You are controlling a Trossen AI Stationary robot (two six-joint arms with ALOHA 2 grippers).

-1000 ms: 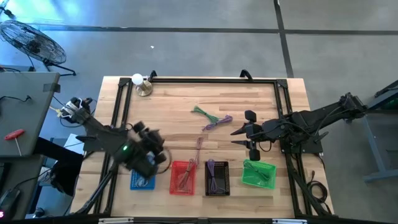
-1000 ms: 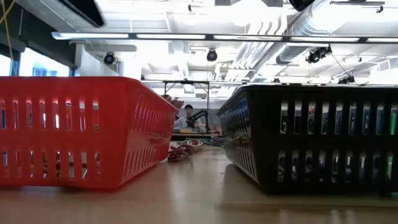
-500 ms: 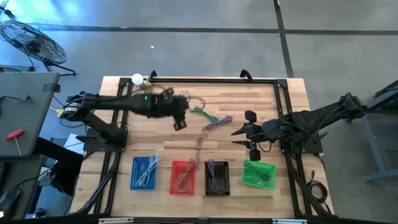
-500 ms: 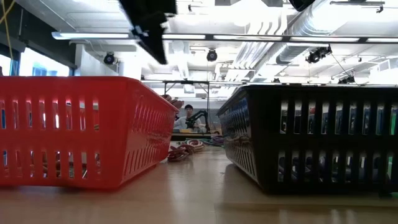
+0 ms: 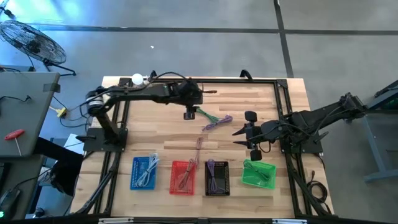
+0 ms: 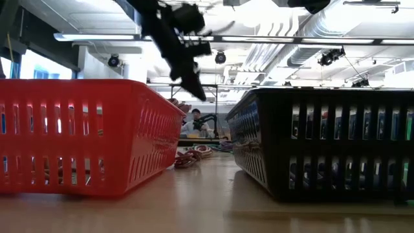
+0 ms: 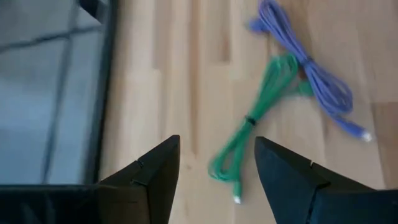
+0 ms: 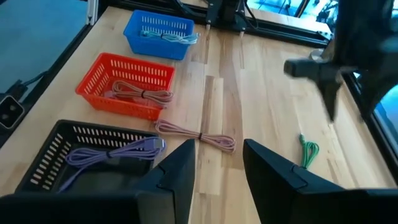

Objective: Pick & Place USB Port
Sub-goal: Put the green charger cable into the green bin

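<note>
A green cable (image 5: 202,113) lies loose on the wooden table, crossed at one end by a purple cable (image 5: 217,122); a pink cable (image 5: 199,147) lies nearer the baskets. My left gripper (image 5: 189,114) hangs open above the table just left of the green cable (image 7: 255,124), touching nothing; in its wrist view the fingers frame the cable's near end, gripper (image 7: 216,174). My right gripper (image 5: 236,137) waits open, right of the purple cable and beyond the green basket (image 5: 259,173). In the right wrist view the gripper (image 8: 214,168) holds nothing.
A row of baskets stands along the near edge: blue (image 5: 144,172), red (image 5: 182,177), black (image 5: 217,177) and green, each with a cable inside. A lamp (image 5: 139,81) stands at the far left corner. A black frame (image 5: 211,79) borders the table. A person shows far off in the low view.
My left arm has swung from above the blue basket at the near left, down and across toward the far side and the right, and now hovers beside the green cable. The cables and baskets lie as before.
</note>
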